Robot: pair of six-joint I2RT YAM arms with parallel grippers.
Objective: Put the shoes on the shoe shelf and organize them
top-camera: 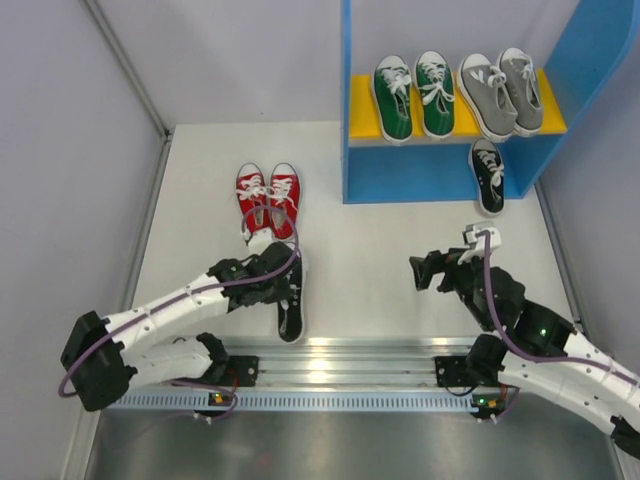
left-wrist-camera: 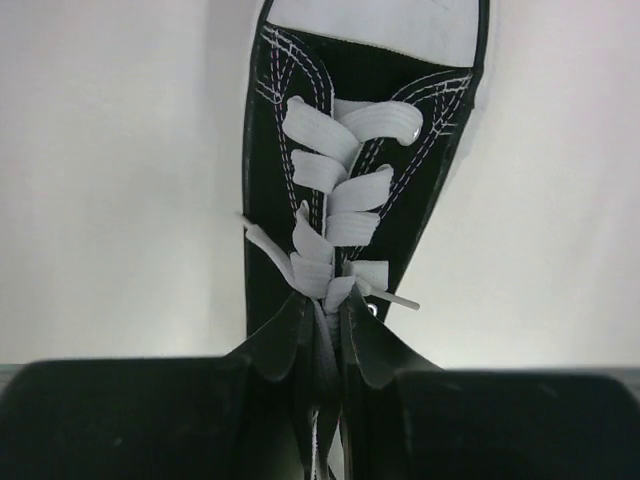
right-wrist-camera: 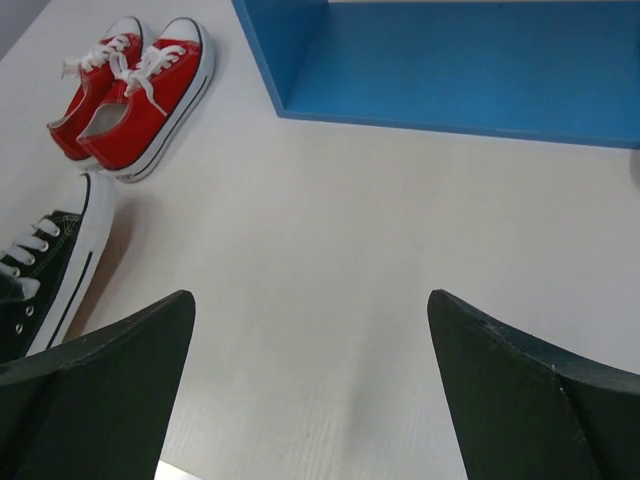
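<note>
Whitish tabletop [top-camera: 400, 240] is seen between pale grey walls, with the shoe shelf [top-camera: 400, 175] set at 1 o'clock in the overhead view. The green pair [top-camera: 415, 95] and the grey pair [top-camera: 500, 92] are lined up on its yellow board [top-camera: 365, 110]. The shelved black shoe [top-camera: 488, 175] is stood below at the right side, with room left beside it. The red pair [top-camera: 268, 200] is parked on the tabletop at 11 o'clock.

The loose black shoe [top-camera: 291, 315] is laid just below that pair, its long axis run from 12 to 6 o'clock. The left tool [top-camera: 277, 272] is clamped onto its laces and tongue: in the left wrist view these are seen pinched between the dark fingers [left-wrist-camera: 150, 420], with more lacing and toe cap ahead.

From this grip the vacant place is found at about 2 o'clock, well apart. Both black shoes are laid along the same axis, so mostly a carry across is judged to be needed.

The left arm is stretched low from its base toward 2 o'clock, wrist tipped down. The right tool [top-camera: 420, 272], spread wide and holding nothing, is hovered nearer the shelf and pointed toward 9 o'clock.
</note>
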